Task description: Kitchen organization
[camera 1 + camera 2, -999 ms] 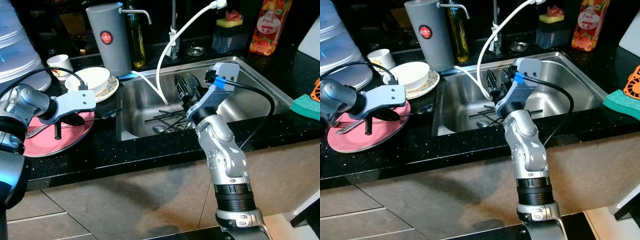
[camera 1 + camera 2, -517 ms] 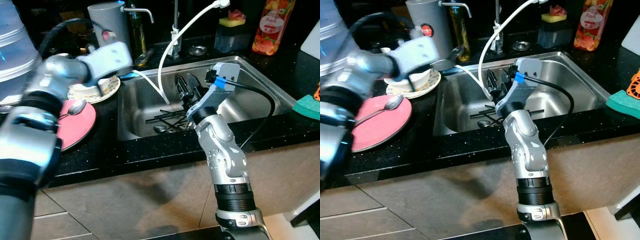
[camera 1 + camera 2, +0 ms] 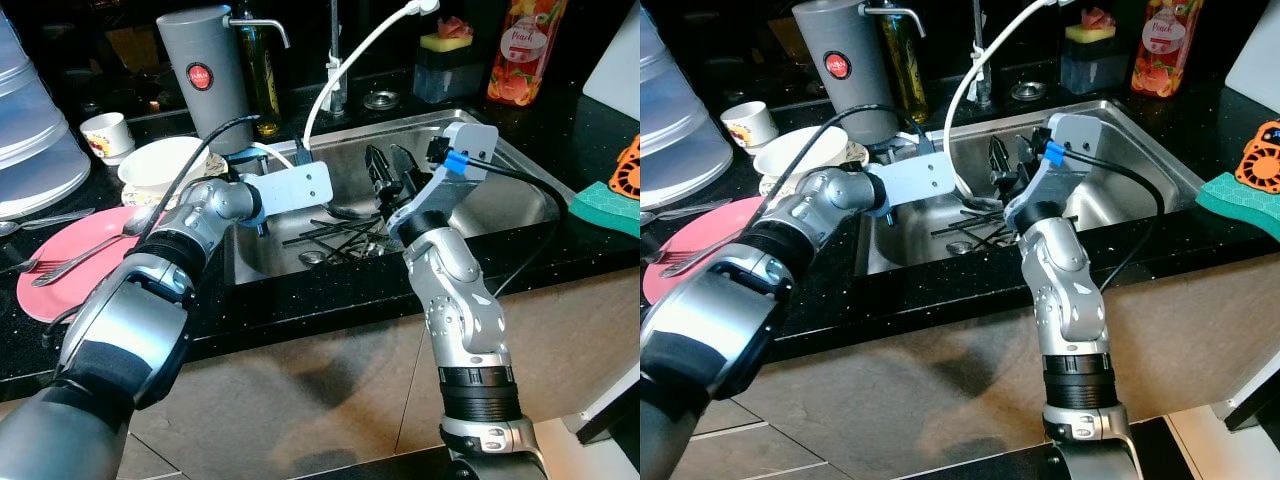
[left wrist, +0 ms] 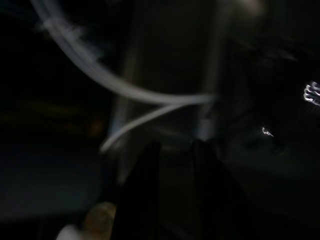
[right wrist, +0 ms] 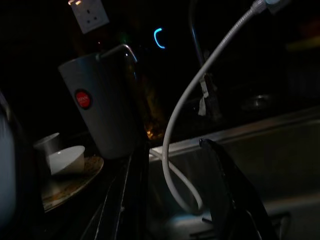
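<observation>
— Status, sink [image 3: 520, 165] area?

— Steel sink set in black table [image 3: 300, 300]. Cutlery [image 3: 335, 235] lies loose on the basin floor, dark sticks plus a spoon or two. White hose [image 3: 350, 60] loops down from the tap into the basin.

— Left gripper?

— Left gripper [image 3: 300, 160] reaches over the sink's left rim, by the hose end. Fingers look nearly together in the left wrist view, but too dark and blurred; can't tell if it grips anything.

— Right gripper?

— Right gripper [image 3: 392, 178] hangs over the basin above the cutlery, fingers spread apart, nothing between them.

— Table, left side?

— Pink plate [image 3: 40, 290] w/ fork [image 3: 60, 268] on it, white bowl [image 3: 160, 165] on a saucer, small cup [image 3: 103, 133], grey jug [image 3: 200, 75]. Right side: green sponge [image 3: 610, 208].
</observation>
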{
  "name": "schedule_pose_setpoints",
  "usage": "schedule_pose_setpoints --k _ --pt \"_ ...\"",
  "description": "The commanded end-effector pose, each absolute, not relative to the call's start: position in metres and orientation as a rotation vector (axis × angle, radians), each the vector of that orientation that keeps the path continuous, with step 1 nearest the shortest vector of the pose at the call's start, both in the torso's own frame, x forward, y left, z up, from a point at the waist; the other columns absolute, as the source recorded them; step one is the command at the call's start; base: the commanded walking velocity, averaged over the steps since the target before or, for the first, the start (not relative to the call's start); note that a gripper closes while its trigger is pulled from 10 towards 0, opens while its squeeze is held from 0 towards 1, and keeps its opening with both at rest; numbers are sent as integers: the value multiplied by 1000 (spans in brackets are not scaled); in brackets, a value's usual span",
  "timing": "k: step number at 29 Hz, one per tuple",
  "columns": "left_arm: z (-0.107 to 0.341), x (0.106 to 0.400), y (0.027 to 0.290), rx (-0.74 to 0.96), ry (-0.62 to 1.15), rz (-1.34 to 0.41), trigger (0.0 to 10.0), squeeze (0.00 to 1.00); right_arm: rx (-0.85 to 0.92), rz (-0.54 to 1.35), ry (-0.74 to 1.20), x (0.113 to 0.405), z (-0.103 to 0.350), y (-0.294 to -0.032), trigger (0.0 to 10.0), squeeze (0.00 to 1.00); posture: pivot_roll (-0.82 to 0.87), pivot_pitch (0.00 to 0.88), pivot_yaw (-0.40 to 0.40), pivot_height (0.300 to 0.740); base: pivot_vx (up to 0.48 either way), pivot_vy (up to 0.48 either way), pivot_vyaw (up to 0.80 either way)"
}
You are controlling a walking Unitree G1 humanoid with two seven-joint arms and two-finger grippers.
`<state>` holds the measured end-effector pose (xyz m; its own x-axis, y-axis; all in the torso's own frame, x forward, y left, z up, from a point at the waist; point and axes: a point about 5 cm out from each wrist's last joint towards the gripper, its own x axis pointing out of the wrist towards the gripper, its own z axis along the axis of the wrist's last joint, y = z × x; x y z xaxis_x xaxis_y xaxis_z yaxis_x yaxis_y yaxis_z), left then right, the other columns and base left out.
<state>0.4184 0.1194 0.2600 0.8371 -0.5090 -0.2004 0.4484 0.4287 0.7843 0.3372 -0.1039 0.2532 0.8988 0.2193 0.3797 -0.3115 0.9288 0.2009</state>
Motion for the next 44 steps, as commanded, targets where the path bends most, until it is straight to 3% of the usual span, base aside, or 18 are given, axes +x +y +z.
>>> schedule_pose_setpoints --k 1,6,8,10,11,14,17,23,26,32,33,34,38,39,44 --pt "319 419 172 913 -133 -422 10000 0 269 305 -359 336 253 -96 10000 0 -7 0 145 740 0 0 0" --pt "331 408 230 1086 -30 -325 10000 0 280 323 -348 336 250 -91 10000 0 30 0 141 740 0 0 0" --pt "331 406 238 1103 -9 -308 10000 0 281 325 -348 336 250 -90 10000 0 30 0 141 740 0 0 0" --pt "322 391 279 1192 154 -314 10000 0 283 326 -345 336 249 -90 10000 0 42 0 146 740 0 0 0" --pt "322 391 279 1192 154 -314 10000 0 283 326 -345 336 249 -90 10000 0 42 0 146 740 0 0 0" --pt "299 366 324 1190 411 -399 10000 0 286 321 -341 336 247 -90 10000 0 48 0 151 740 0 0 0" --pt "286 356 346 1162 528 -330 10000 0 291 318 -338 336 245 -90 10000 0 53 0 152 740 0 0 0" --pt "270 354 355 1105 568 -225 10000 0 295 322 -335 336 245 -89 10000 0 55 0 151 740 0 0 0" --pt "253 359 342 978 565 -295 10000 0 294 325 -336 335 246 -89 10000 0 52 0 134 740 0 0 0" --pt "250 366 332 915 516 -276 10000 0 287 332 -333 331 246 -89 10000 0 36 0 119 740 0 0 0" --pt "250 368 330 888 498 -265 10000 467 287 331 -329 330 246 -90 10000 0 33 0 113 740 0 0 0" --pt "251 369 329 862 487 -257 10000 1000 287 331 -325 329 246 -90 10000 0 32 0 108 740 0 0 0" --pt "254 371 324 834 471 -279 10000 1000 283 341 -314 325 246 -90 10000 0 33 0 85 740 0 0 0" --pt "256 371 323 845 475 -300 10000 0 281 347 -309 324 246 -90 10000 0 36 0 78 740 0 0 0" --pt "258 370 325 812 491 -304 10000 0 280 351 -303 323 246 -90 10000 0 43 0 69 740 0 0 0"
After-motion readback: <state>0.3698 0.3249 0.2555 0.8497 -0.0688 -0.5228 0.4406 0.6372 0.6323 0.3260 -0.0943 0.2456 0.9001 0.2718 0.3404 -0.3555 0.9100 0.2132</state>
